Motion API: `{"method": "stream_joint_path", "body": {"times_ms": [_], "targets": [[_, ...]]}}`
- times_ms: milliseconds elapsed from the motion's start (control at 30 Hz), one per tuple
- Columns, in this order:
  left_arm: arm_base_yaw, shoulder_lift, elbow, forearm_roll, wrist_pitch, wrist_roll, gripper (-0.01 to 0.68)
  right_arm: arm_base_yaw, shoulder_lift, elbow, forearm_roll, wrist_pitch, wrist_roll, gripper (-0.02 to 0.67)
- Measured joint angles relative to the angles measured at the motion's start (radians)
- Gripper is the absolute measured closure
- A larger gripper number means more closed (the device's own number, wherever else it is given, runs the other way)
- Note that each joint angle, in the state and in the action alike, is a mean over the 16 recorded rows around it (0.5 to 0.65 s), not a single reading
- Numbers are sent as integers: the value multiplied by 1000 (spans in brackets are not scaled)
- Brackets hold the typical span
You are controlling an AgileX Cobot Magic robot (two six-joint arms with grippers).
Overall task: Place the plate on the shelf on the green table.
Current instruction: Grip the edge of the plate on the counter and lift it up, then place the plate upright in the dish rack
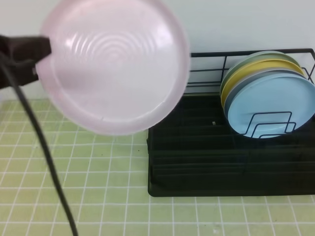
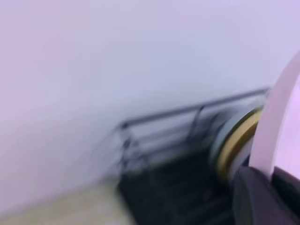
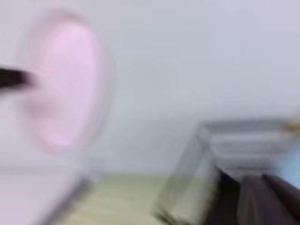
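Plate up in the air, rack waiting

Left gripper [image 1: 42,59] pinches the plate [image 1: 115,64] by its left rim, high above the green table [image 1: 74,172], left of the shelf [image 1: 197,162]. Edge-only grip could slip, or clip the stacked plates [image 1: 268,98]. Right gripper: blurry and cut off, presumably pressed together.

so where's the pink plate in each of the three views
Exterior high: round pale pink matte plate fills the upper left, held up by its left edge.
Left wrist: its rim edge-on at far right.
Right wrist: blurred pink disc at upper left.
Shared landmark: black wire dish rack.
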Motion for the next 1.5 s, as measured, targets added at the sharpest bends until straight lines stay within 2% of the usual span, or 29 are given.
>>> {"method": "stream_joint_path", "body": {"times_ms": [133, 267, 467, 600, 767, 1200, 1333, 1500], "targets": [[0, -40, 0, -214, 45, 160, 670, 0, 2, -40, 309, 59, -215, 546], [-8, -57, 0, -387, 105, 277, 670, 0, 17, -84, 502, 126, -348, 437], [-57, -62, 0, -546, 171, 380, 670, 0, 67, -152, 589, 206, -389, 277], [-126, -62, 0, -590, 155, 414, 671, 0, 115, -195, 591, 241, -376, 213], [-245, -61, 0, -601, 63, 451, 671, 0, 181, -236, 595, 270, -361, 197], [-578, -52, 1, -616, -295, 593, 672, 0, 299, -282, 611, 315, -354, 188], [-649, -38, 1, -628, -351, 634, 672, 0, 317, -285, 618, 314, -355, 188], [-704, -14, 2, -657, -376, 690, 672, 0, 336, -286, 622, 313, -355, 194]]}}
